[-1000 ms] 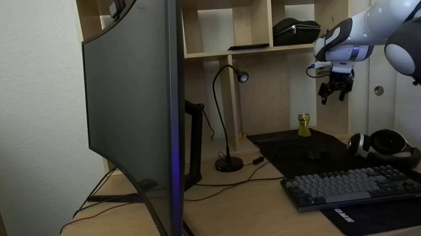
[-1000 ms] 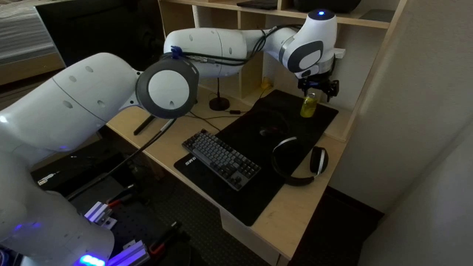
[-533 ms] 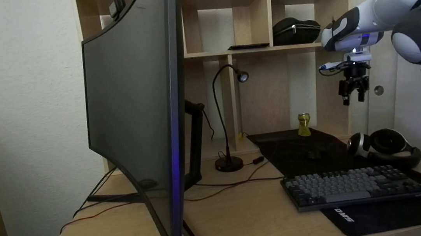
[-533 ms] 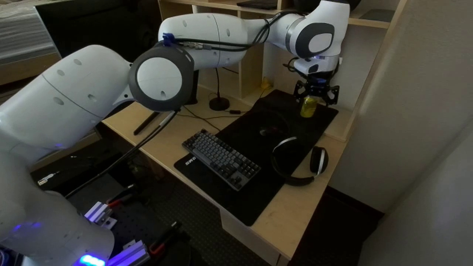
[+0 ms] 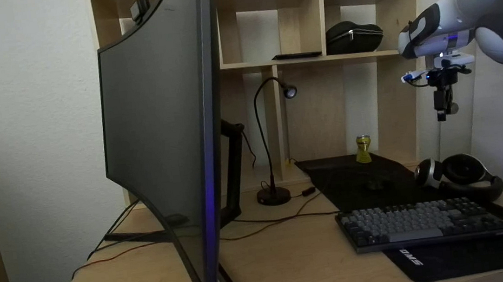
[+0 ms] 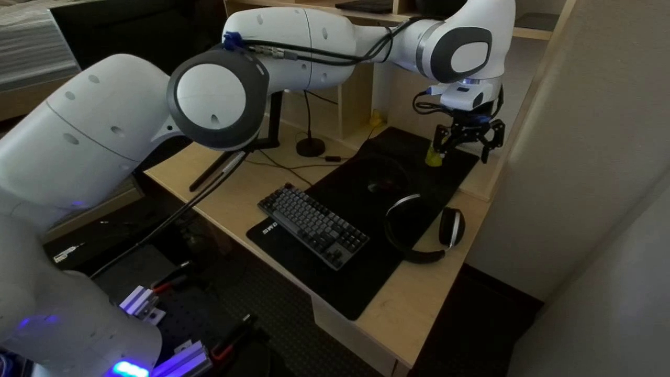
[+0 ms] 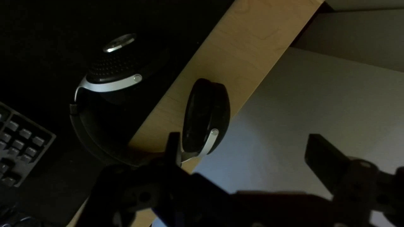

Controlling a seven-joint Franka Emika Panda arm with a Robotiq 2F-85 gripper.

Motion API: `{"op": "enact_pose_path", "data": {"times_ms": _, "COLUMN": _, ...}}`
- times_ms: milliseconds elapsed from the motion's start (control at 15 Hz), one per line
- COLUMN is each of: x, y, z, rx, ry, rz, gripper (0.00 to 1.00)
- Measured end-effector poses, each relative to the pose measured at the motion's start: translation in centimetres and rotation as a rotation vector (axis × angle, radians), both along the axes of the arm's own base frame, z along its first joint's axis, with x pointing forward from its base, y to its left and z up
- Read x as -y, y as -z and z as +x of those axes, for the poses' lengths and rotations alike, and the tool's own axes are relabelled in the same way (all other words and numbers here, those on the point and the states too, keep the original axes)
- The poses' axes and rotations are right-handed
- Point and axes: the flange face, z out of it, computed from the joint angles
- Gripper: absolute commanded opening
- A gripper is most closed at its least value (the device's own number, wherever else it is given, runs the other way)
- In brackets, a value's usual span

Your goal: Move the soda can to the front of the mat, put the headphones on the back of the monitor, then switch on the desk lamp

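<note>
Shelving unit (image 5: 316, 111): pale wood, at the back of the tabletop (image 5: 301, 257).
Arm (image 6: 293, 47): white with dark joints, reaches across above the tabletop; wrist end points down.
Monitor (image 5: 159, 108): large, curved, on its dark stand on the tabletop.
Mat (image 6: 356, 283): black, flat, one end lying close to the shelving unit.
Desk lamp (image 5: 273, 196): gooseneck, upright on its round base, between monitor and mat.
Keyboard (image 6: 314, 225): on the mat, one end past its long edge.
Headphones (image 5: 462, 170): wrist view gives one cup on the mat, the other just beside it on bare tabletop, headband joining the two.
Zippered case (image 5: 354, 37): black, in an upper compartment of the shelving unit.
Jaws: released, standing wide apart, above the level of the headphones and apart from them; in the wrist view one side overlaps the headband.
Soda can (image 5: 363, 150): yellow, upright on the mat at the shelving-unit end, well apart from the headphones; partly hidden behind the jaws in an exterior view.
</note>
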Motion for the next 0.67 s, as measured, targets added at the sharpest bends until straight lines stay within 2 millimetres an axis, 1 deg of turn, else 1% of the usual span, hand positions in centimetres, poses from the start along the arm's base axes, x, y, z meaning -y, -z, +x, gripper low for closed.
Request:
{"op": "enact_pose_path", "data": {"times_ms": 67, "x": 0.1, "y": -0.6, "z": -0.1, "rx": 0.005, "ry": -0.007, "rz": 0.003, "gripper": 1.0}}
{"op": "enact_pose_path", "data": {"times_ms": 200, "x": -0.1, "y": -0.9, "z": -0.1, "rx": 0.007, "ry": -0.025, "rz": 0.001, "gripper": 1.0}}
{"op": "enact_pose_path", "data": {"times_ms": 267, "x": -0.3, "y": -1.1, "z": 0.1, "rx": 0.008, "ry": -0.077, "rz": -0.006, "gripper": 1.0}}
{"op": "enact_pose_path", "data": {"times_ms": 333, "x": -0.5, "y": -1.8, "z": 0.3, "rx": 0.016, "ry": -0.135, "rz": -0.018, "gripper": 1.0}}
{"op": "enact_pose_path", "data": {"times_ms": 400, "x": -0.6, "y": -2.8, "z": 0.4, "rx": 0.031, "ry": -0.189, "rz": -0.032, "gripper": 1.0}}
{"op": "enact_pose_path", "data": {"times_ms": 533, "x": -0.3, "y": -4.9, "z": 0.3, "rx": 0.084, "ry": -0.283, "rz": -0.079, "gripper": 1.0}}
{"op": "enact_pose_path", "data": {"times_ms": 600, "x": 0.1, "y": -5.5, "z": 0.1, "rx": 0.109, "ry": -0.331, "rz": -0.107, "gripper": 1.0}}
{"op": "enact_pose_path", "data": {"times_ms": 667, "x": 0.5, "y": -5.6, "z": -0.2, "rx": 0.113, "ry": -0.385, "rz": -0.124, "gripper": 1.0}}
